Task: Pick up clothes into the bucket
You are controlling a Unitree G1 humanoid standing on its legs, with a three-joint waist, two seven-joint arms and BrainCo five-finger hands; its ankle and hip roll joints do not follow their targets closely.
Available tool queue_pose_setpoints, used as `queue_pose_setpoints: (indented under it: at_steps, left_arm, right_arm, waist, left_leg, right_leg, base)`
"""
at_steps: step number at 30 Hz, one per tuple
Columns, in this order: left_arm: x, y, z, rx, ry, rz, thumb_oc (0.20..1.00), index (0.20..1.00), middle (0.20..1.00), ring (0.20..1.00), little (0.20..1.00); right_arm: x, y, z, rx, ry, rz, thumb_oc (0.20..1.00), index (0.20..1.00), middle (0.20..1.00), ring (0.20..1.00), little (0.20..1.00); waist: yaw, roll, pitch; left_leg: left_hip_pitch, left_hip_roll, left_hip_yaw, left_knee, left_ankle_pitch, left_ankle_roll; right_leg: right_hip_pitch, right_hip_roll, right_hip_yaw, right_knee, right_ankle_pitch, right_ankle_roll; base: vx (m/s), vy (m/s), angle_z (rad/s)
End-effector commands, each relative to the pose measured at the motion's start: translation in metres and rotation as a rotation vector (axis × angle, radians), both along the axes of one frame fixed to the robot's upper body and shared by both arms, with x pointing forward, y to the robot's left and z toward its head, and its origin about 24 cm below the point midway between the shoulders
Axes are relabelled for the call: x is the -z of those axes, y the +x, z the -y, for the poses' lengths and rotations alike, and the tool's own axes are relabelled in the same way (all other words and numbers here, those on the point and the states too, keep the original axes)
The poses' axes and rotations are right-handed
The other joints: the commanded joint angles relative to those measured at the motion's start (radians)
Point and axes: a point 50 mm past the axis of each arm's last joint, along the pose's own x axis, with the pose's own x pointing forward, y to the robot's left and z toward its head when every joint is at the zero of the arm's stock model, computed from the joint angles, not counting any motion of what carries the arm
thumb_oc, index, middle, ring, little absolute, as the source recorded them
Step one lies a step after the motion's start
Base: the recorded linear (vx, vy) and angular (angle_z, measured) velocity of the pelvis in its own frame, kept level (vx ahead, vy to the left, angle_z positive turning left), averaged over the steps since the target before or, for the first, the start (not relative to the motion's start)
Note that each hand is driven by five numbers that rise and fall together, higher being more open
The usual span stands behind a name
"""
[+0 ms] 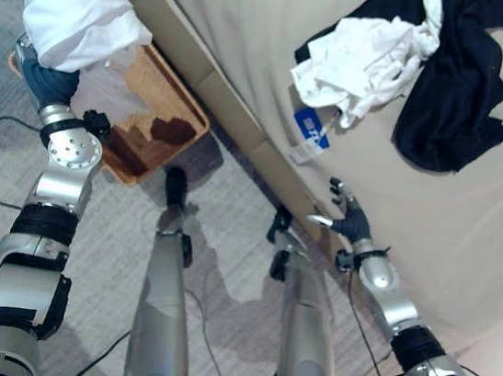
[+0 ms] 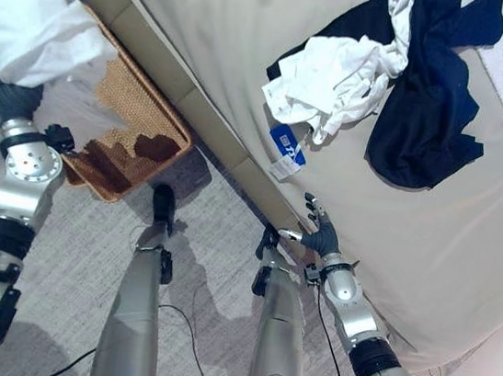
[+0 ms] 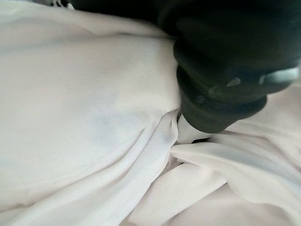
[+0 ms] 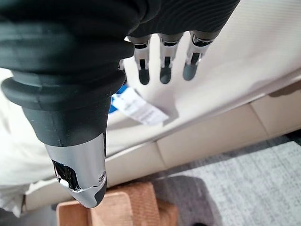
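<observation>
Above the basket (image 1: 161,134), left hand (image 1: 47,82) grips crumpled white cloth (image 1: 75,16); right hand (image 1: 351,222) released.

A white garment (image 1: 71,11) is showing plain and unpatterned over the brown woven basket (image 1: 162,130), whose inside is holding a darker brown patch. On the beige bed (image 1: 467,244), a white shirt (image 1: 366,59) is lying against a black garment (image 1: 454,94), and a blue-and-white tag (image 1: 312,131) is hanging near the bed's edge. The floor (image 1: 231,269) is showing grey carpet.
</observation>
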Motion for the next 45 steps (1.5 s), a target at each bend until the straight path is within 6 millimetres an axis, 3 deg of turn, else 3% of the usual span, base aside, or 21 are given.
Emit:
queue_pose_setpoints:
  at_steps: [1,3,12,20,21,22,23,31,37,40,41,43,45]
  left_arm:
    - [-0.036,-0.009,-0.014,-0.037,-0.033,0.192,0.2,0.2,0.2,0.2,0.2]
    - [-0.029,-0.007,-0.028,-0.084,-0.103,0.158,0.2,0.2,0.2,0.2,0.2]
    - [-0.02,0.006,-0.041,-0.06,-0.323,0.106,0.2,0.2,0.2,0.2,0.2]
    - [0.007,0.017,-0.041,-0.04,-0.432,-0.067,0.2,0.2,0.2,0.2,0.2]
    - [0.007,0.018,-0.042,-0.039,-0.432,-0.067,0.238,0.238,0.238,0.238,0.238]
    - [0.009,0.018,-0.041,-0.022,-0.428,-0.092,0.837,0.837,0.837,0.837,0.837]
    - [0.008,0.02,-0.04,-0.005,-0.431,-0.094,1.0,1.0,1.0,1.0,1.0]
    - [0.022,0.023,-0.041,0.043,-0.518,-0.16,1.0,1.0,1.0,1.0,1.0]
    - [0.047,0.024,-0.034,0.132,-0.639,-0.173,1.0,1.0,1.0,1.0,1.0]
    - [0.075,0.023,-0.018,0.233,-0.716,-0.18,1.0,1.0,1.0,1.0,1.0]
    - [0.076,0.023,-0.018,0.233,-0.717,-0.181,1.0,1.0,1.0,1.0,1.0]
    - [0.094,0.019,0.004,0.336,-0.718,-0.172,1.0,1.0,1.0,1.0,1.0]
    - [0.096,0.017,0.013,0.365,-0.705,-0.151,1.0,1.0,1.0,1.0,1.0]
  right_arm:
    - [-0.026,-0.008,0.017,0.012,0.024,0.141,1.0,1.0,1.0,1.0,1.0]
    - [-0.038,-0.011,0.017,0.001,0.053,0.199,1.0,1.0,1.0,1.0,1.0]
    - [-0.064,-0.014,0.021,-0.018,0.089,0.302,1.0,1.0,1.0,1.0,1.0]
    - [-0.072,-0.013,0.029,0.003,0.065,0.323,1.0,1.0,1.0,1.0,1.0]
    - [-0.072,-0.013,0.029,0.003,0.066,0.323,1.0,1.0,1.0,1.0,1.0]
    - [-0.073,-0.012,0.03,0.004,0.062,0.323,1.0,1.0,1.0,1.0,1.0]
    - [-0.073,-0.012,0.032,0.003,0.055,0.318,1.0,1.0,1.0,1.0,1.0]
    - [-0.073,-0.01,0.035,0.011,0.066,0.304,1.0,1.0,1.0,1.0,1.0]
    - [-0.068,-0.008,0.037,0.026,0.063,0.278,1.0,1.0,1.0,1.0,1.0]
    - [-0.063,-0.006,0.041,0.052,0.069,0.252,1.0,1.0,1.0,1.0,1.0]
    - [-0.063,-0.007,0.041,0.052,0.068,0.251,1.0,1.0,1.0,1.0,1.0]
    - [-0.059,-0.008,0.046,0.082,0.071,0.238,1.0,1.0,1.0,1.0,1.0]
    - [-0.058,-0.009,0.048,0.089,0.07,0.235,1.0,1.0,1.0,1.0,1.0]
  waist:
    - [0.002,-0.005,-0.03]
    - [-0.015,-0.014,-0.032]
    - [-0.051,-0.006,-0.057]
    - [-0.065,0.017,-0.081]
    - [-0.064,0.017,-0.083]
    - [-0.065,0.019,-0.085]
    - [-0.066,0.023,-0.089]
    - [-0.069,0.04,-0.117]
    - [-0.062,0.052,-0.13]
    - [-0.053,0.06,-0.135]
    - [-0.053,0.059,-0.134]
    - [-0.042,0.066,-0.134]
    - [-0.037,0.066,-0.131]
  left_leg:
    - [-0.051,0.066,0.032,0.141,-0.141,0.011]
    - [-0.108,0.07,0.022,0.174,-0.15,0.012]
    - [-0.227,0.075,0.007,0.238,-0.164,0.017]
    - [-0.275,0.071,0.006,0.253,-0.165,0.023]
    - [-0.278,0.071,0.006,0.253,-0.165,0.023]
    - [-0.28,0.071,0.005,0.252,-0.165,0.023]
    - [-0.284,0.071,0.009,0.251,-0.164,0.023]
    - [-0.277,0.07,0.008,0.232,-0.156,0.02]
    - [-0.223,0.068,0.019,0.2,-0.151,0.021]
    - [-0.162,0.063,0.031,0.175,-0.15,0.02]
    - [-0.158,0.063,0.032,0.173,-0.149,0.02]
    - [-0.098,0.057,0.044,0.139,-0.142,0.019]
    - [-0.071,0.055,0.05,0.129,-0.14,0.019]
  right_leg:
    - [-0.066,-0.042,0.035,-0.008,0.11,0.05]
    - [-0.127,-0.04,0.046,0.022,0.103,0.048]
    - [-0.249,-0.031,0.07,0.075,0.092,0.043]
    - [-0.312,-0.024,0.088,0.1,0.087,0.037]
    - [-0.314,-0.024,0.089,0.101,0.088,0.037]
    - [-0.316,-0.024,0.09,0.097,0.089,0.037]
    - [-0.32,-0.023,0.089,0.097,0.091,0.038]
    - [-0.318,-0.023,0.089,0.085,0.096,0.041]
    - [-0.279,-0.026,0.087,0.065,0.102,0.043]
    - [-0.233,-0.031,0.086,0.048,0.104,0.043]
    - [-0.229,-0.031,0.087,0.047,0.105,0.043]
    - [-0.177,-0.034,0.084,0.023,0.111,0.043]
    - [-0.154,-0.035,0.082,0.016,0.115,0.043]
  base:
    - [0.0,0.0,0.0]
    - [0.01,-0.001,-0.02]
    - [0.02,0.014,-0.02]
    - [0.0,0.024,-0.03]
    - [0.0,0.037,-0.02]
    - [0.0,0.0,0.0]
    - [-0.01,0.025,-0.04]
    - [0.0,0.0,0.0]
    - [0.0,0.007,-0.01]
    - [-0.01,0.026,0.02]
    - [-0.02,0.054,0.04]
    - [0.0,0.0,0.0]
    - [0.0,0.0,0.0]
